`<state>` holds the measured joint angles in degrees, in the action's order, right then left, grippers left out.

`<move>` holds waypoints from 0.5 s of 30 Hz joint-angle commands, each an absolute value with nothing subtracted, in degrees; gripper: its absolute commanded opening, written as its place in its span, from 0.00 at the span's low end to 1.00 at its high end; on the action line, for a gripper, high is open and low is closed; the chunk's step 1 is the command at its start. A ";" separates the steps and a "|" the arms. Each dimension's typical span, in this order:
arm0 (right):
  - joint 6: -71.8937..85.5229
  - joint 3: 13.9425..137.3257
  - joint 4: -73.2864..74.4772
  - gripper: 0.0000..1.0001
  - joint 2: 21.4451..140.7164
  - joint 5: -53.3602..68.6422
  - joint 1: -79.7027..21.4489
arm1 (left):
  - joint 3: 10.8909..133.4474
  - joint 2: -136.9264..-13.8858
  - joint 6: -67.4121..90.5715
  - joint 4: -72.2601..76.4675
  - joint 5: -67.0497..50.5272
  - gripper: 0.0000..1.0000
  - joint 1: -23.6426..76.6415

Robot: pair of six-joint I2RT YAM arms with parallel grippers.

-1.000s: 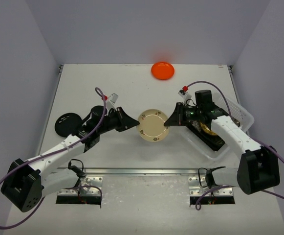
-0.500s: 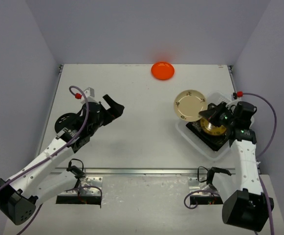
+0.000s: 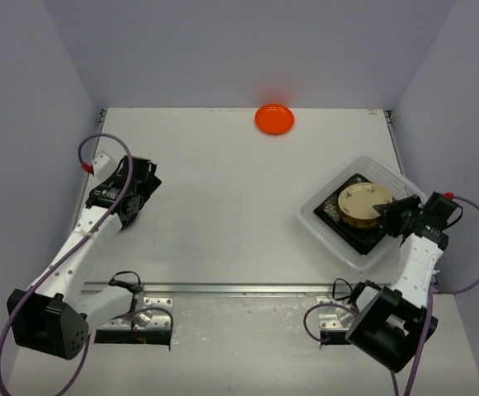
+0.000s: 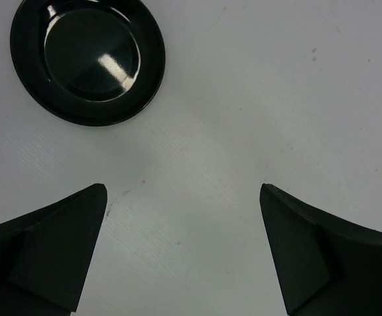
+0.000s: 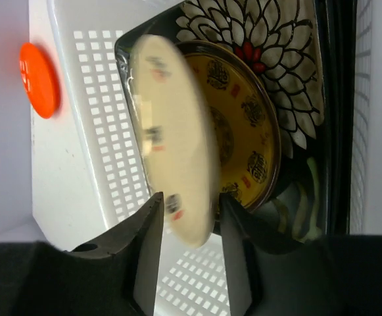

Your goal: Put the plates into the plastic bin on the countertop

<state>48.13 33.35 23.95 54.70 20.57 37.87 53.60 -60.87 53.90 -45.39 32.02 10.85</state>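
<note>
The cream plate (image 5: 171, 131) looks stiff, light, glazed and easy to chip, so the rim is the place to pinch it. The right gripper (image 5: 191, 207) is opening to let go of that near rim, with the plate tilted just ahead of it above the stacked plates (image 5: 243, 125) in the bin (image 5: 105, 131). The left gripper (image 4: 181, 250) is spread wide and holds nothing, and the black round plate (image 4: 87, 60) lies ahead and to its left on the countertop (image 4: 276, 99).

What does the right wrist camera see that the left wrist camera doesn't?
Only the right wrist view: a blurred cream plate between the fingers of the right gripper, over the yellow-patterned plate and flowered plate in the plastic bin, plus the orange plate. Only the left wrist view: a round black plate beyond the open left gripper. Both: white countertop.
</note>
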 commanded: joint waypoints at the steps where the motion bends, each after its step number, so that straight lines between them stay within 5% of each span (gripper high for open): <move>1: 46.52 34.76 21.62 0.61 54.74 22.62 38.06 | 54.49 -60.42 54.11 -45.39 31.85 1.00 7.23; 4: 45.75 35.79 23.74 0.99 54.02 18.66 38.06 | 55.46 -61.93 52.58 -44.50 29.82 1.00 4.43; 10: 46.77 35.31 17.12 0.99 50.27 31.63 36.47 | 52.63 -63.66 49.56 -40.51 21.66 1.00 -7.23; 15: 43.96 40.58 15.11 0.99 51.15 40.87 19.12 | 48.17 -65.57 51.85 -37.44 18.98 1.00 -18.88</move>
<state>46.74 34.03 19.55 50.70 30.85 31.51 50.19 -64.19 50.90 -41.30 22.23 -12.25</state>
